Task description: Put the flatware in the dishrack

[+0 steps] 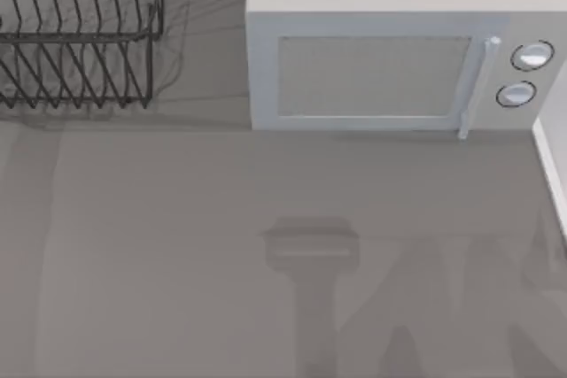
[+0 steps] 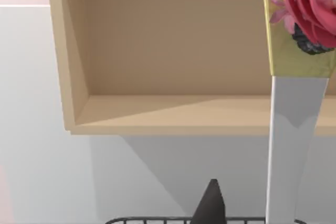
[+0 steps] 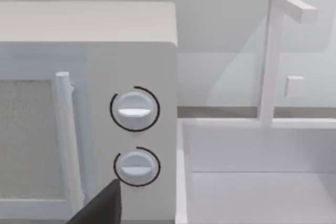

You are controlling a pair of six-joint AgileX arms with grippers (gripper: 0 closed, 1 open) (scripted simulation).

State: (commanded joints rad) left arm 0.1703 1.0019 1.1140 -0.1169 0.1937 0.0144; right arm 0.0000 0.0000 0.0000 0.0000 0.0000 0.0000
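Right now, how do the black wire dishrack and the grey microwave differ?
The black wire dishrack is open, built of thin slanted bars you can see through; the grey box-shaped microwave is solid, its door closed. The dishrack sits at the table's far left, cut off by the top view's edge; the microwave is wider and stands toward the right. Both stand along the table's far side.

1. One black wire dishrack [image 1: 80, 37] stands at the counter's [image 1: 177, 245] far left.
2. One grey microwave [image 1: 390, 50] has two round knobs [image 1: 532, 56], one door handle [image 1: 477, 86].
3. One wooden shelf [image 2: 178, 114].
4. One vase [image 2: 294, 129] of pink flowers [image 2: 310, 3].
5. One sink [image 3: 262, 182] with one tap [image 3: 273, 56].
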